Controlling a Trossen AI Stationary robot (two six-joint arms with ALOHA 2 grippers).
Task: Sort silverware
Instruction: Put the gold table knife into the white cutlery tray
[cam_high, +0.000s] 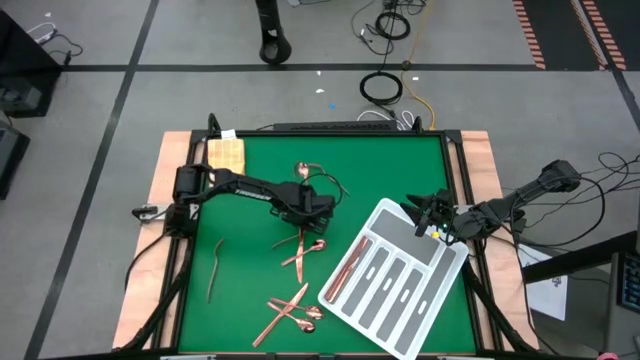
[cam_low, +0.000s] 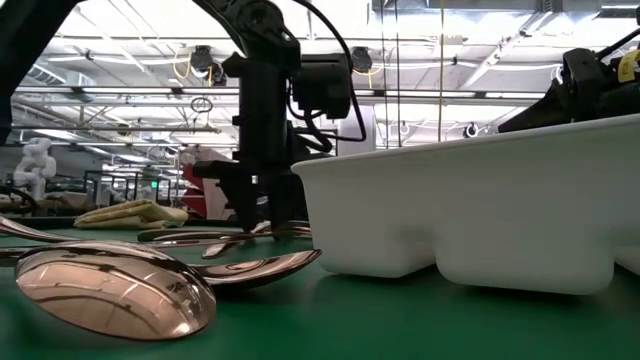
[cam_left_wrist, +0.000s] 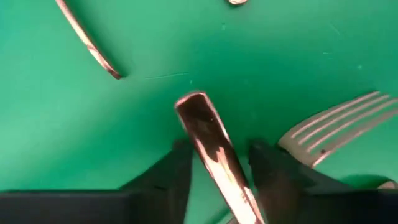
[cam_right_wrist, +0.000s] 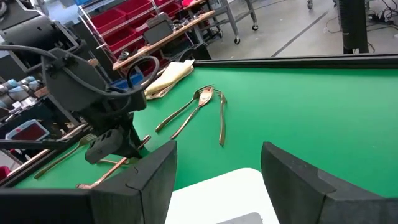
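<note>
Copper silverware lies scattered on the green mat: a crossed cluster (cam_high: 300, 248) by my left gripper, another cluster (cam_high: 290, 310) near the front edge, a lone piece (cam_high: 213, 268) at the left, and a few pieces (cam_high: 310, 172) farther back. My left gripper (cam_left_wrist: 217, 149) points straight down and is open. Its fingers stand on either side of one piece's flat handle (cam_left_wrist: 205, 127), with a narrow gap on each side. Fork tines (cam_left_wrist: 339, 127) lie beside it. My right gripper (cam_right_wrist: 217, 168) waits open above the white tray's far corner (cam_high: 385, 208).
The white tray (cam_low: 470, 200) lies slanted at the right front, with copper pieces in its leftmost slot (cam_high: 345, 270). A yellow folded cloth (cam_high: 226, 152) sits at the far left corner. In the low view a big spoon bowl (cam_low: 110, 290) lies close to the camera.
</note>
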